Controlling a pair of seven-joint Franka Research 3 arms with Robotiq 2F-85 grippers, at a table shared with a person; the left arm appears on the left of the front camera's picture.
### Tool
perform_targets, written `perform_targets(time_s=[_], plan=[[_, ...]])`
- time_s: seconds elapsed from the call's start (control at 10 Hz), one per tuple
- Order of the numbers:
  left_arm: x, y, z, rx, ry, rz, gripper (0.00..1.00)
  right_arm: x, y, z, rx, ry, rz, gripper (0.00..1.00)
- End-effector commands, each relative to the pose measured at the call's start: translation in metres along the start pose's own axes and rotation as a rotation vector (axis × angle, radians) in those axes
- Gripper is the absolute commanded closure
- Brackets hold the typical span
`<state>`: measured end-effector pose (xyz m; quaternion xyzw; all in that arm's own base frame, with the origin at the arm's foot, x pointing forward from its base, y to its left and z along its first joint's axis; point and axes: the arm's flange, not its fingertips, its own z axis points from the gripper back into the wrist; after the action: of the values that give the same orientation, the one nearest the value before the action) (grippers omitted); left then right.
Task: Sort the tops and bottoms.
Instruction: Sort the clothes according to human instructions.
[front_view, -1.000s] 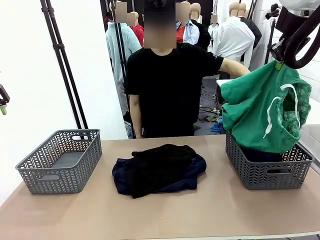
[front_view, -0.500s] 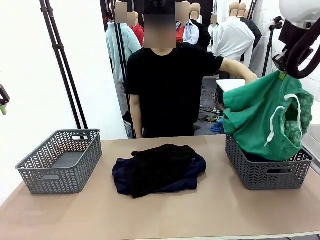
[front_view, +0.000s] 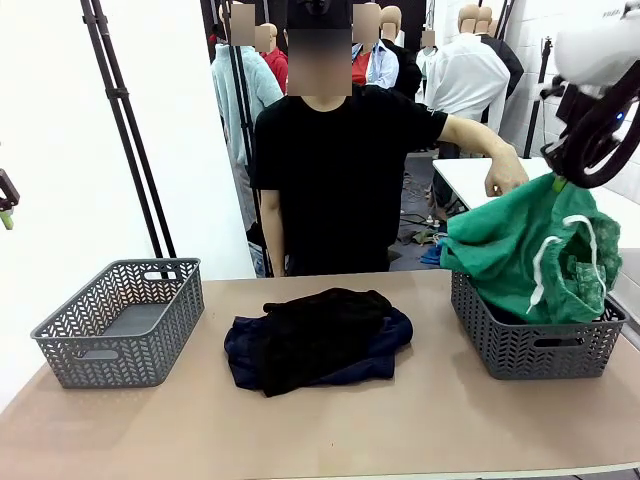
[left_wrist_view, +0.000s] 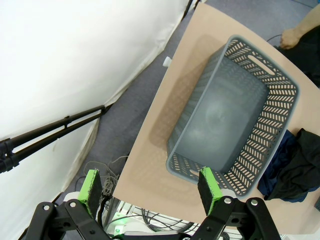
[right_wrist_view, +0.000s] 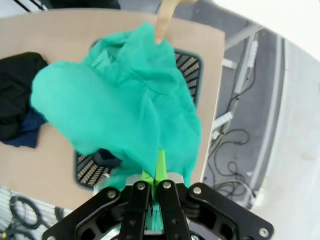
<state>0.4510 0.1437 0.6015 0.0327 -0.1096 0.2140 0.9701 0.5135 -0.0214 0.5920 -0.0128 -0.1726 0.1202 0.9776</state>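
Our right gripper clamps the bottoms — if we drop now, cloth may drape the basket rim; left gripper gapes.

White arm, black tool; green pads

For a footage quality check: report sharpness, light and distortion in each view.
Front view: sharp and evenly lit, soft shadows under the pile; the right arm at top right is smeared. Left wrist view: crisp, though the wide lens bows the table edge. Right wrist view: mostly sharp, the bottoms slightly soft, top right corner washed out white.
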Motion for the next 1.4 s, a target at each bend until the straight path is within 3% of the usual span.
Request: perform_targets(time_s=[0.0, 0.2, 0.4, 0.9, 1.3], plan=[[0.0, -0.001, 0.0, -0.001, -0.004, 0.018, 0.0, 0.007, -0.004, -0.036, 0.016, 0.066, -0.006, 1.0], [0.0, -0.001, 0.0, -0.001, -0.004, 0.018, 0.0, 0.003, -0.01, -0.068, 0.01, 0.145, -0.033, 1.0], [0.0, -0.001, 0.0, -0.001, -0.004, 0.018, 0.0, 0.0, -0.011, -0.067, 0.01, 0.145, -0.035, 0.96], [0.0, -0.001, 0.0, -0.001, -0.004, 0.018, 0.0, -0.007, -0.012, -0.024, 0.0, 0.061, -0.011, 0.03], [0.0, -0.001, 0.0, -0.001, -0.004, 0.018, 0.0, -0.012, -0.009, 0.064, -0.006, -0.066, 0.049, 0.0]])
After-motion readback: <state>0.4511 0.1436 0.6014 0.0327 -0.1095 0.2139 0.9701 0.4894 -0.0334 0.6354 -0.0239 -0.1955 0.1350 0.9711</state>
